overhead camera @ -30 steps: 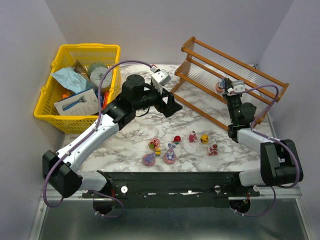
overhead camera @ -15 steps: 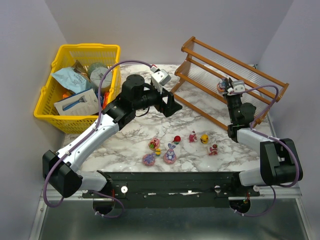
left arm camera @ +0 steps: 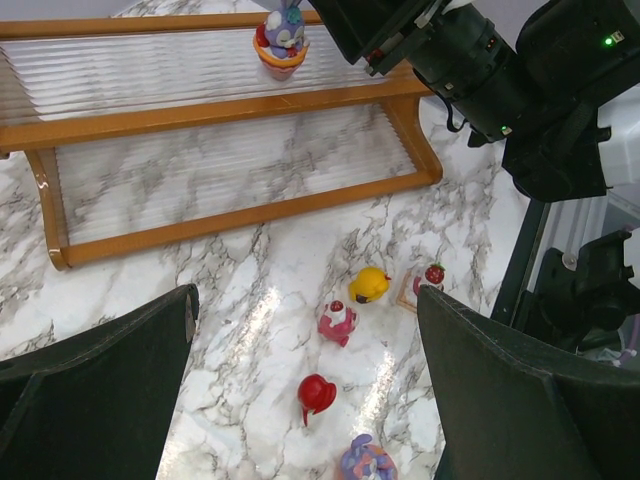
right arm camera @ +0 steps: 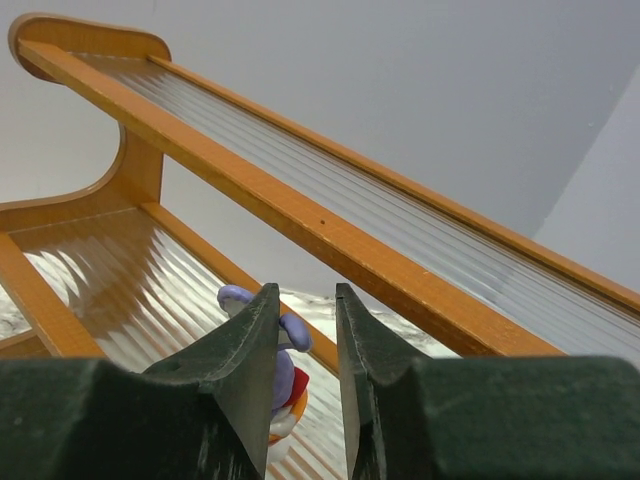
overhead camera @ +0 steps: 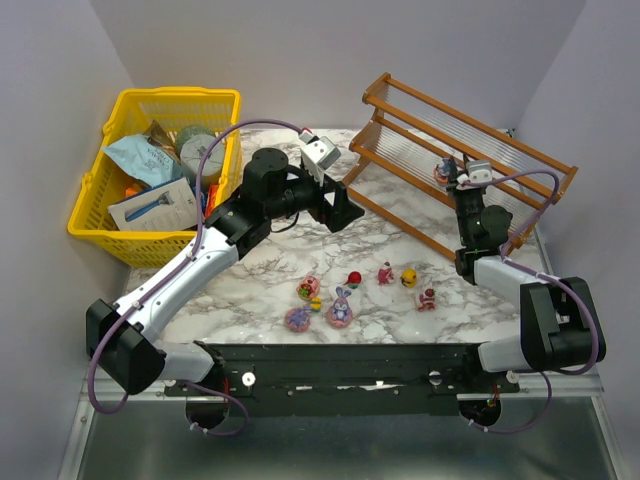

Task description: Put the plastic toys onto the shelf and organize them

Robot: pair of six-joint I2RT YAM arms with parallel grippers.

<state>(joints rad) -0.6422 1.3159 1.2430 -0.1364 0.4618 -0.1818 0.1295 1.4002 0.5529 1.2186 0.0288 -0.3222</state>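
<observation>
Neither claw has shifted noticeably; nothing on the bench (overhead camera: 270, 270) has changed place. Nearest the bases, seven toys (overhead camera: 341, 310) stand loose on the bench in a ragged row, the bunny-like ones at its left end. A yellow one (overhead camera: 408, 278) and a pink-red figure (overhead camera: 427, 299) are at its right end. Each is squat and upright, with no long axis to align on. Beyond the row the left claw hangs above the bench, spread wide and empty. The row lies between this claw and the bases, so it would have to come back toward its own base to reach one. A basket (overhead camera: 180, 93) sits far left, apart from the work. Farthest back is the shelf (left arm camera: 230, 110), its length running from left-rear to right-near. The bunny stands upright on the ribbed panel of the lower tier. The right claw is narrow, with only a slim gap between the fingers. The bunny lies just past the tips, partly behind one finger; it looks released, though contact cannot be ruled out. In my judgement the right arm is nearer the yellow and pink-red toys, the left arm nearer the left end of the row.
</observation>
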